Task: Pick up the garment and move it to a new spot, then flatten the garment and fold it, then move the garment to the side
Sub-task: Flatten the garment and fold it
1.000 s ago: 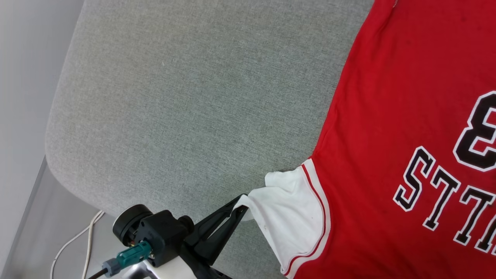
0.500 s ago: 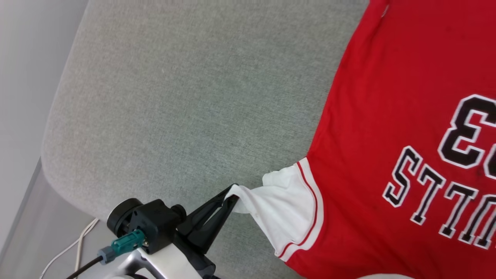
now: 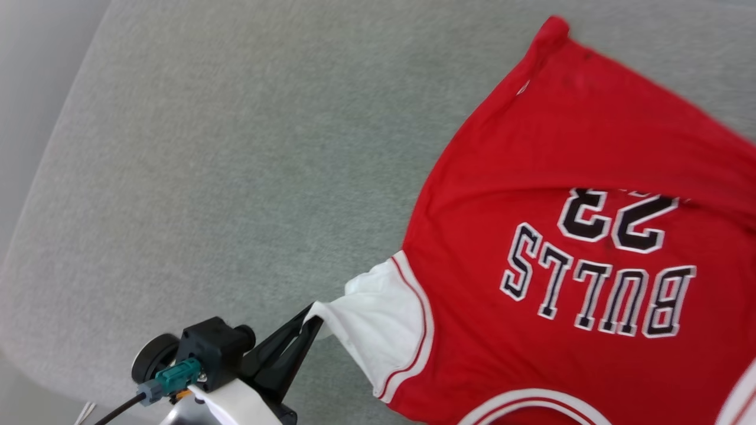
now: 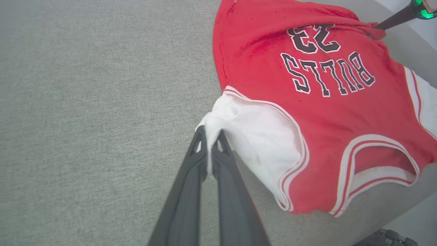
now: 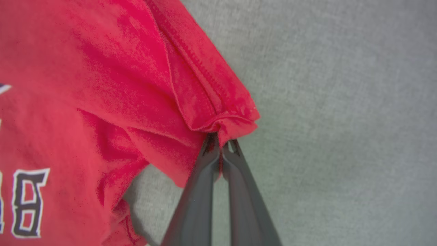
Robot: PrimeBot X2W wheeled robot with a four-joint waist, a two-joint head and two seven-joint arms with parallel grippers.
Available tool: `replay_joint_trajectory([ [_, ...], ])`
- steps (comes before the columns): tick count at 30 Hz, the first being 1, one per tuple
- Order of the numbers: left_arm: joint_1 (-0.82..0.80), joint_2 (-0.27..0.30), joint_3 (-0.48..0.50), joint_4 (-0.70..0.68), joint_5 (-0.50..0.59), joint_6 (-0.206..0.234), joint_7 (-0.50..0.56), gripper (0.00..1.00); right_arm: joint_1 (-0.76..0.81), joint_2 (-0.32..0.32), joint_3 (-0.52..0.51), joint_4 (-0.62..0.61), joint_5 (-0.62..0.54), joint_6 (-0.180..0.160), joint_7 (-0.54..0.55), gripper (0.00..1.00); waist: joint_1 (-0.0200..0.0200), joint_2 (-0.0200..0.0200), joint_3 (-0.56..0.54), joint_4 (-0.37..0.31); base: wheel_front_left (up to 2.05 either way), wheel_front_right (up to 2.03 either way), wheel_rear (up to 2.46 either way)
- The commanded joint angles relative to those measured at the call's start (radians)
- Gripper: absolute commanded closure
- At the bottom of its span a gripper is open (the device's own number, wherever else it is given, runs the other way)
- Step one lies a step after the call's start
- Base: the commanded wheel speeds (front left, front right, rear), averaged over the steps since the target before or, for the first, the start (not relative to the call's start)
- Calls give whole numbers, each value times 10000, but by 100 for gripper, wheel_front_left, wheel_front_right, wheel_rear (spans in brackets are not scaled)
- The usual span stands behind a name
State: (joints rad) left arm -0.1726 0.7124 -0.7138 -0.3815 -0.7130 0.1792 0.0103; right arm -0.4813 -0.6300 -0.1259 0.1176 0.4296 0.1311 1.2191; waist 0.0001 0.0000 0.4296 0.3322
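Red cloth with black letters lay on the grey cushion [image 3: 224,153] in my head view. That was the garment [image 3: 561,147], over on the right side of the cushion, with the letters upside down to me. My left pincer [image 3: 311,320] was shut tight on the edge of the white sleeve [image 3: 378,319], and the sleeve was pulled out to a point.

In my left wrist view, the left pincer [image 4: 209,135] had a thin fold of that sleeve [image 4: 259,136] squeezed between its two fingers. At the top corner I saw a dark finger of my right pincer [image 4: 379,25] at the far red corner of the garment [image 4: 307,112]. The other sleeve [image 4: 423,102] lay at the right edge.

In my right wrist view, the right pincer [image 5: 220,143] was shut on the red hem corner [image 5: 232,119], which bunched up just above the tips.

I think I was in the pick-up-and-move step. To do it well, I should lift both pincers together and at the same height, so the garment hangs flat between them. I should pull gently, because both bites were small and could slip. I should carry it high enough that the low edge does not drag and crumple.

I counted one garment, two white sleeves, two pincers with two fingers each, two numbers, five letters and one cushion.
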Motion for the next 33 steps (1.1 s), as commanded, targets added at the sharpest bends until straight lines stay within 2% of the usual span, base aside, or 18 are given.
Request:
replay_joint_trajectory([
  [1, 205, 92, 41, 97, -57, 82, -68, 100, 563, 52, 121, -221, 219, -5, -109, 100, -1, 0, -781, -812, 0, 0, 0],
  [4, 382, 156, 12, 325, -136, 113, -109, 100, 1431, 56, 91, -655, 555, -7, -350, 100, -1, 0, -1173, -1204, 0, 0, 0],
  [15, 1134, 221, 145, 1059, -560, 320, -414, 100, 4630, 719, -456, -2035, 1065, -7, -761, 100, -1, 0, -2242, -2394, 0, 0, 0],
  [19, 1330, 236, 220, 1096, -704, 405, -510, 100, 5549, 1211, -861, -2146, 1032, -7, -1064, 100, -1, 0, -2476, -2612, 0, 0, 0],
  [24, 1464, 127, 216, 1137, -828, 467, -580, 100, 6355, 1601, -828, -1877, 993, -5, -1391, 100, -1, 0, -2727, -2648, 0, 0, 0],
  [25, 1439, 121, 216, 1152, -832, 475, -589, 100, 6426, 1644, -818, -1807, 916, -5, -1502, 39, -1, 0, -2772, -2639, 0, 0, 0],
  [26, 1422, 118, 213, 1164, -835, 467, -584, 100, 6443, 1665, -821, -1732, 767, -7, -1629, 0, -1, 0, -2809, -2631, 0, 0, 0],
  [33, 1254, 157, 119, 1047, -739, 413, -443, 100, 5628, 1525, -436, -2060, 1376, -5, -1741, 0, -1, 0, -2996, -2310, 0, 0, 0],
])
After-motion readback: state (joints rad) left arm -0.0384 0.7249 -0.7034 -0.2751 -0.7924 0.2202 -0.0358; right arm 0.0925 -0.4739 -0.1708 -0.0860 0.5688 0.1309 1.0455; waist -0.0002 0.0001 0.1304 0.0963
